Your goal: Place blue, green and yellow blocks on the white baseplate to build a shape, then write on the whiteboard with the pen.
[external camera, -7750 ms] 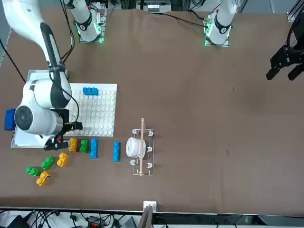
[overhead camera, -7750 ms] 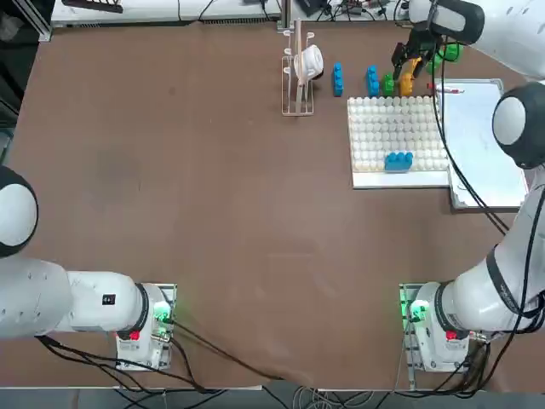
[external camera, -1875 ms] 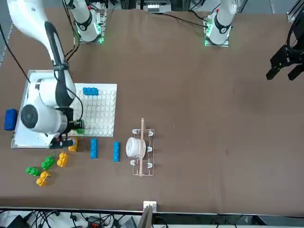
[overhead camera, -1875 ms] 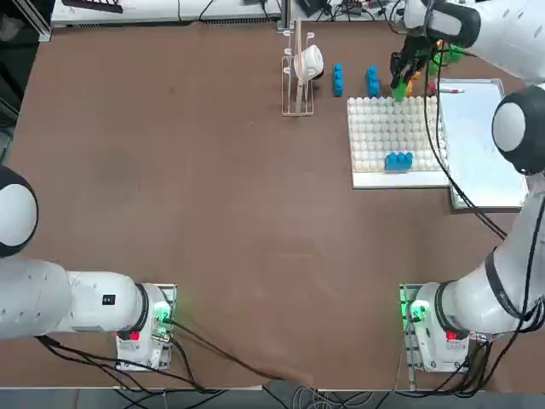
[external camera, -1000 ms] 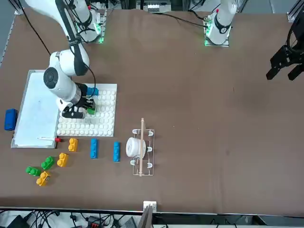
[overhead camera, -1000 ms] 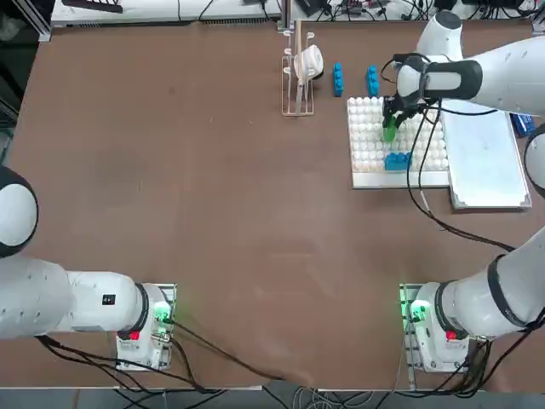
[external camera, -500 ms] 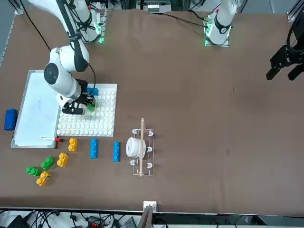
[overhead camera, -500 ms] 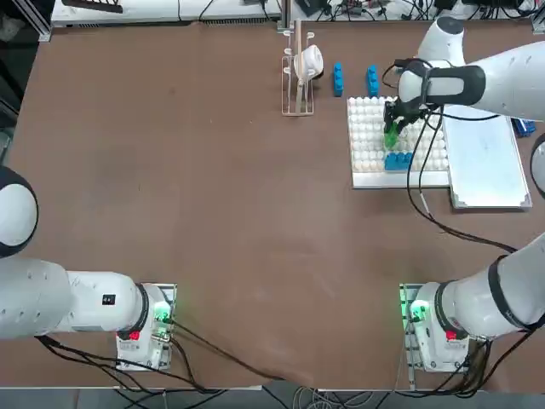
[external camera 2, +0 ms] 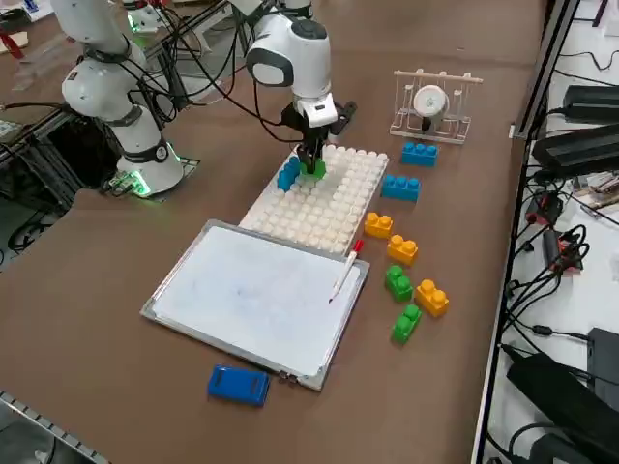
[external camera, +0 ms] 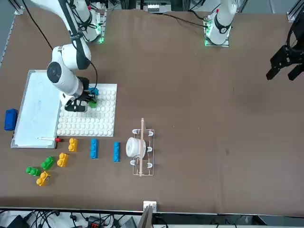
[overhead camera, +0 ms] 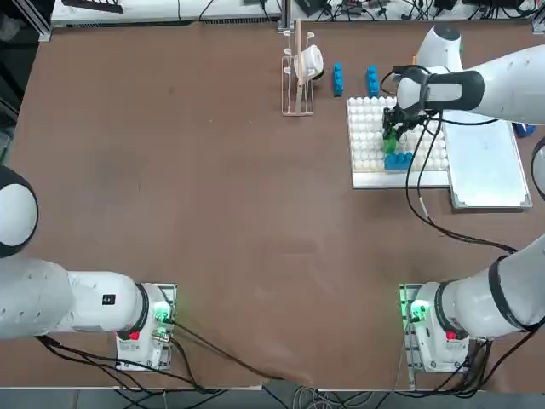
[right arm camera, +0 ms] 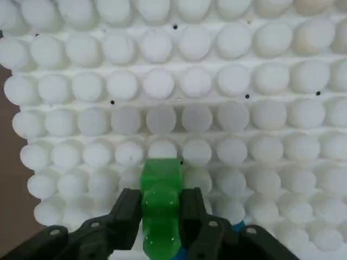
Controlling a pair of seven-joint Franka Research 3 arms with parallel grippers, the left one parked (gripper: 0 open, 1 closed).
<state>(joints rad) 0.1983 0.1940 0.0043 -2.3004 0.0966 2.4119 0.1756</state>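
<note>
Right gripper (right arm camera: 160,208) jaws clamped on green block (right arm camera: 160,203) in wrist view; from the side, beside blue block (external camera 2: 288,174) near baseplate (external camera 2: 334,208) edge; open studs beyond

One camera hangs overhead and looks straight down, with the arm bases at the bottom edge and the white baseplate (overhead camera: 375,141) at upper right. A second sits across the table facing the robot, so the same baseplate (external camera: 102,118) falls at its left and the bases at its top. A third stands raised at the robot's right side and looks diagonally down across the whiteboard (external camera 2: 256,300) toward the baseplate (external camera 2: 334,208). The fourth rides on the working wrist, very near, and the baseplate's studs (right arm camera: 217,81) fill it. All four share the baseplate.
</note>
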